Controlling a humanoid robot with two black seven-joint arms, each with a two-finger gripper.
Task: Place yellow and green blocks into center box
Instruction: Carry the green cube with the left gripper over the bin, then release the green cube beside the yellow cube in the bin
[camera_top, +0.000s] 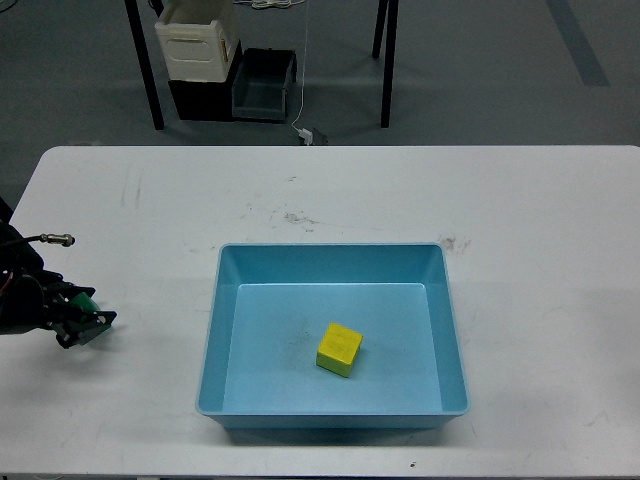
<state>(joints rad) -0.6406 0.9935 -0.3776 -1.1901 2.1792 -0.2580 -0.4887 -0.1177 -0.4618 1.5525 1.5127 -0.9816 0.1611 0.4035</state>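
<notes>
Green block (86, 303) between the left jaws, beside the blue tray (213, 330).

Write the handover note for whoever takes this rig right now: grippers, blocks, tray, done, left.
Left gripper: low over the table's left side, well left of the blue tray, shut on the green block, which shows between its fingers.
Right gripper: not in view.
Yellow block: inside the tray, on its floor near the middle, slightly tilted.
Done: yellow is in; green is grasped.
Left: carry the green block right over the tray's rim, release it inside, then withdraw the arm.
</notes>
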